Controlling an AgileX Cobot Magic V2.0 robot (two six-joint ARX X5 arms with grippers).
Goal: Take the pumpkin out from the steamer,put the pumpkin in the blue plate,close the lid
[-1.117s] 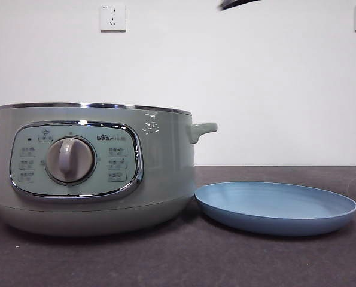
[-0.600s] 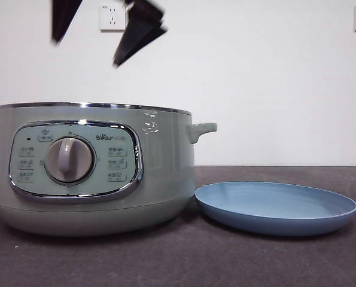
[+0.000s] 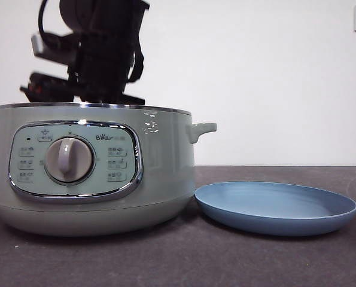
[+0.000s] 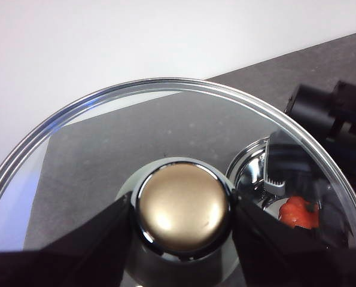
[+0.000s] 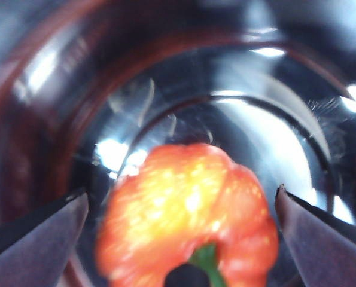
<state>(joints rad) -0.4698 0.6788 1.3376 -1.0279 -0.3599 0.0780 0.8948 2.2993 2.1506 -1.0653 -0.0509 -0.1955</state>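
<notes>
In the front view you see the steamer standing open on the dark table, with the blue plate bare just beside it on the side of its small handle. A big dark arm drops from above into the pot's mouth; the chrome rim hides its claw, so from here you cannot see the jaws or anything inside the pot. In the left wrist view your left gripper is clenched on the lid: the two black jaws press either side of the round knob, which looks golden here, and the glass dome tilts up in front of the camera. Through the glass you can make out a scrap of the pumpkin inside the chrome pot, with the other arm dark beside it; the glass edge and reflections cut most of that off. In the right wrist view your right gripper is down inside the steamer, jaws spread wide to either side of the pumpkin, not touching it as far as you can tell. The pumpkin fills the middle, blurred, its green stem toward the camera, resting in the shiny bowl.
</notes>
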